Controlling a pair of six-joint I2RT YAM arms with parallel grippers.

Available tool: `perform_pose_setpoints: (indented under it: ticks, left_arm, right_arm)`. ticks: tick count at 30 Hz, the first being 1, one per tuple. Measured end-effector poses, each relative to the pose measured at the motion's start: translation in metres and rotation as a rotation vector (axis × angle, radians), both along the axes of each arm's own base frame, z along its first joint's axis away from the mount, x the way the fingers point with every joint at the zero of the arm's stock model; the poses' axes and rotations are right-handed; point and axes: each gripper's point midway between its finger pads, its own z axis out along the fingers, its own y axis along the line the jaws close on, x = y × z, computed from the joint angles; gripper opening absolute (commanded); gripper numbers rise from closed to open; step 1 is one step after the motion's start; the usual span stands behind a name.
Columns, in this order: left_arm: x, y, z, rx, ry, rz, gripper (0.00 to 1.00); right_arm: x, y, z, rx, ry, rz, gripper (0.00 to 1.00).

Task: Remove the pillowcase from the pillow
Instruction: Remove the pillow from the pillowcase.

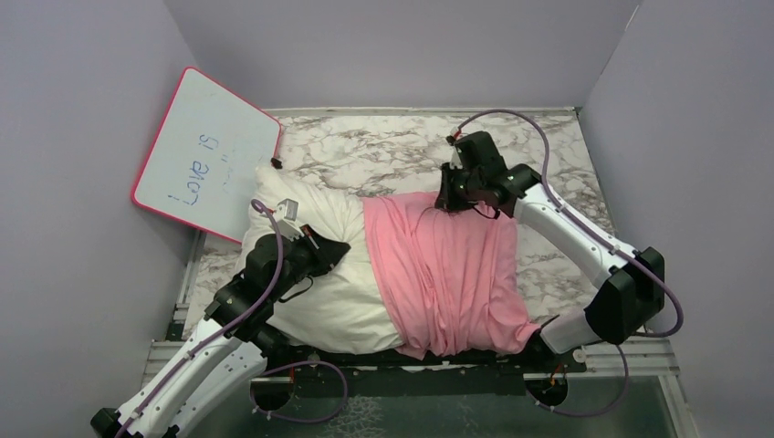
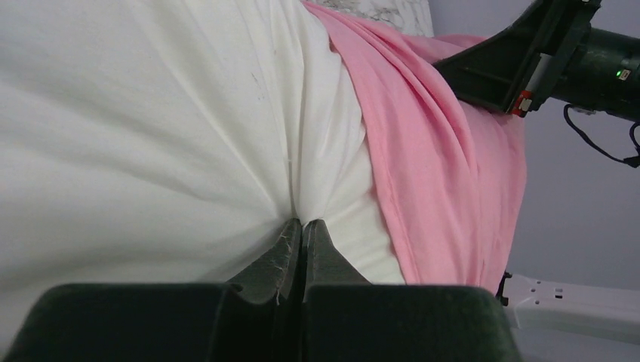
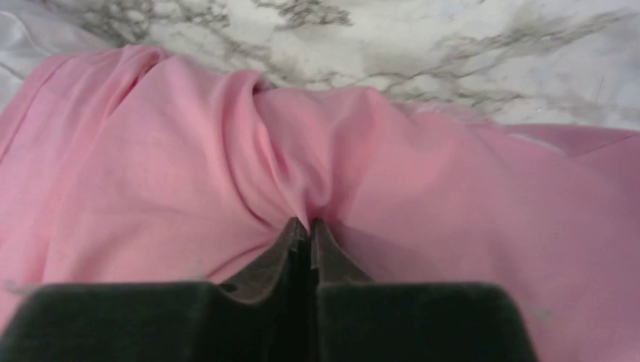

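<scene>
Top external view: arms bent inward — left fingers [image 2: 283,260] pinch pillow [image 1: 319,306], right fingers [image 3: 290,249] pinch pillowcase [image 1: 447,265].

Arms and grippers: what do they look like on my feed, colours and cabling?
Both the left arm and right arm have white link shells with black joint housings. A lilac cable loops along each. The left gripper and right gripper are matte black: a broad block carrying two wedge fingers tapering to points. The right wrist shows a green light and a small red tag.

Pink-framed whiteboard [image 1: 205,155], marble table [image 1: 365,151]
</scene>
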Motion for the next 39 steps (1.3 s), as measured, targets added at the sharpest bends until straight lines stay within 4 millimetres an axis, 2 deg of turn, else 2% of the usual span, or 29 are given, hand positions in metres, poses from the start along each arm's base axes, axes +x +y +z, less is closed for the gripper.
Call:
perform_pose_setpoints:
  ticks: [2,6,8,11,12,14,19,21,23,26,28,30,33,35,37,39]
  left_arm:
    - [0.0,0.0,0.0,-0.002,0.003,0.001,0.0]
    - [-0.001,0.0,0.001,-0.008,0.001,0.001,0.0]
    - [-0.001,0.0,0.001,-0.009,0.001,0.001,0.0]
    - [-0.001,0.0,0.003,-0.017,0.001,0.003,0.0]
    - [-0.001,-0.001,0.003,-0.021,0.0,0.003,0.0]
    - [-0.002,-0.001,0.005,-0.026,-0.002,0.003,0.0]
    - [-0.003,0.0,0.004,-0.023,0.002,0.003,0.0]
    - [-0.003,0.001,0.002,-0.019,0.005,0.003,0.0]
    - [-0.004,0.001,0.002,-0.018,0.006,0.003,0.0]
    - [-0.004,0.001,0.002,-0.018,0.007,0.004,0.0]
    - [-0.004,0.001,0.002,-0.018,0.007,0.003,0.0]
    - [-0.004,0.001,0.002,-0.017,0.008,0.003,0.0]
    - [-0.004,0.001,0.002,-0.017,0.008,0.003,0.0]
    - [-0.004,0.001,0.001,-0.017,0.008,0.004,0.0]
    - [-0.004,0.001,0.002,-0.017,0.008,0.004,0.0]
    - [-0.003,0.001,0.001,-0.017,0.008,0.005,0.0]
  right_arm:
    - [0.002,-0.012,-0.002,-0.026,-0.021,-0.066,0.01]
    - [0.018,-0.048,0.026,-0.049,-0.13,-0.208,0.01]
    - [0.029,-0.076,0.035,-0.061,-0.148,-0.291,0.01]
    - [0.038,-0.117,0.029,-0.092,-0.106,-0.397,0.01]
    - [0.037,-0.126,0.025,-0.101,-0.086,-0.417,0.01]
    - [0.034,-0.131,0.021,-0.098,-0.057,-0.423,0.03]
    - [0.034,-0.115,0.037,0.015,-0.051,-0.34,0.42]
    - [0.036,-0.108,0.048,0.061,-0.067,-0.301,0.53]
    - [0.038,-0.099,0.063,0.097,-0.098,-0.265,0.61]
    - [0.034,-0.073,0.082,0.13,-0.14,-0.17,0.65]
    - [0.025,-0.05,0.088,0.142,-0.149,-0.091,0.67]
    - [0.015,-0.024,0.085,0.138,-0.142,-0.011,0.67]
    - [0.003,0.005,0.066,0.114,-0.098,0.072,0.67]
    - [-0.004,0.02,0.045,0.084,-0.051,0.109,0.62]
    - [-0.008,0.023,0.019,0.039,-0.001,0.114,0.4]
    - [-0.009,0.016,-0.001,0.0,0.019,0.082,0.07]
